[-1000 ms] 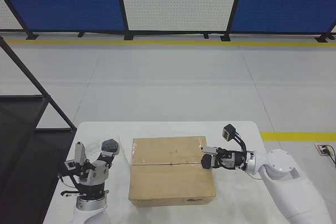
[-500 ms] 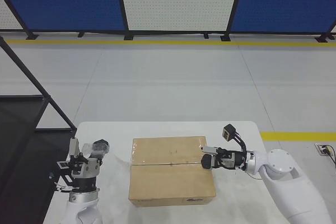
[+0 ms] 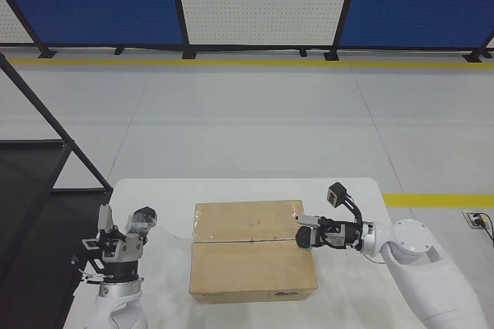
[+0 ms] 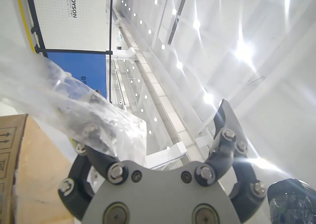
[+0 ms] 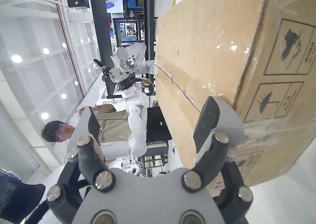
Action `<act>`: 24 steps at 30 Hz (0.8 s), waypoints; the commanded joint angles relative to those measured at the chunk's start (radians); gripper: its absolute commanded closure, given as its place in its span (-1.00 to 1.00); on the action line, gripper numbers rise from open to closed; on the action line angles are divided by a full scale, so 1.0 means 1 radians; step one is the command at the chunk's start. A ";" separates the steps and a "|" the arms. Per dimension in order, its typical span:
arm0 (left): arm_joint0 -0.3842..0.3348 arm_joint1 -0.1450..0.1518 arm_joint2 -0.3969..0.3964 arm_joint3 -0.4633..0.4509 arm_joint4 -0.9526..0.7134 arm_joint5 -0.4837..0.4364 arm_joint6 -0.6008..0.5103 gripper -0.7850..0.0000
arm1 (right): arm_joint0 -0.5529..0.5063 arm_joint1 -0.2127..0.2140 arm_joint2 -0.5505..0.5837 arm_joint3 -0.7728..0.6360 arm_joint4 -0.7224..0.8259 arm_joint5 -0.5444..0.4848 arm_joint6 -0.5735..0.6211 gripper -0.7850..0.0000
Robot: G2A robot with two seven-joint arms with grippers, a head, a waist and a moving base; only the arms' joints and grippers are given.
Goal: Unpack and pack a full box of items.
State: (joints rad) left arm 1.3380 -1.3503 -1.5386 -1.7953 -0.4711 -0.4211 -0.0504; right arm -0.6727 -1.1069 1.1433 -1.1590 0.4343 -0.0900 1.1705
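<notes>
A closed cardboard box (image 3: 251, 255) (image 5: 209, 47) lies in the middle of the white table (image 3: 148, 197), with a taped seam across its top. My left gripper (image 3: 125, 224) (image 4: 158, 111) is open to the left of the box and points upward. A crumpled strip of clear tape (image 3: 142, 219) (image 4: 81, 106) clings to one of its fingers and stretches toward the box (image 4: 29, 173). My right gripper (image 3: 301, 230) (image 5: 148, 123) is open at the box's right edge. One of its pads (image 5: 207, 121) sits by the seam's end, at the top edge.
A black metal rack (image 3: 25, 189) stands left of the table. Blue and white partition panels (image 3: 263, 20) close the floor at the back. Bare tabletop lies behind the box and on both sides of it.
My left gripper has swung left, away from the box, taking the clear tape with it. The right arm and the box have not moved.
</notes>
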 commanded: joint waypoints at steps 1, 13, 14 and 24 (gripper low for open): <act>-0.014 0.000 0.010 0.005 -0.005 0.003 -0.030 -1.00 | 0.000 0.000 0.000 0.000 0.000 0.000 0.000 -1.00; -0.061 -0.002 0.074 0.003 0.006 0.011 -0.170 -1.00 | 0.000 0.000 0.000 0.000 0.000 0.000 0.000 -1.00; -0.063 -0.002 0.080 0.003 0.007 0.013 -0.184 -1.00 | 0.000 0.000 0.000 0.000 0.000 0.000 0.000 -1.00; -0.060 -0.004 0.112 0.003 0.030 -0.005 -0.220 -1.00 | 0.000 0.000 0.000 0.000 0.000 0.000 0.000 -1.00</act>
State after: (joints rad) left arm 1.2767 -1.3533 -1.4294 -1.7920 -0.4462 -0.4234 -0.2746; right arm -0.6727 -1.1069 1.1433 -1.1590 0.4343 -0.0900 1.1705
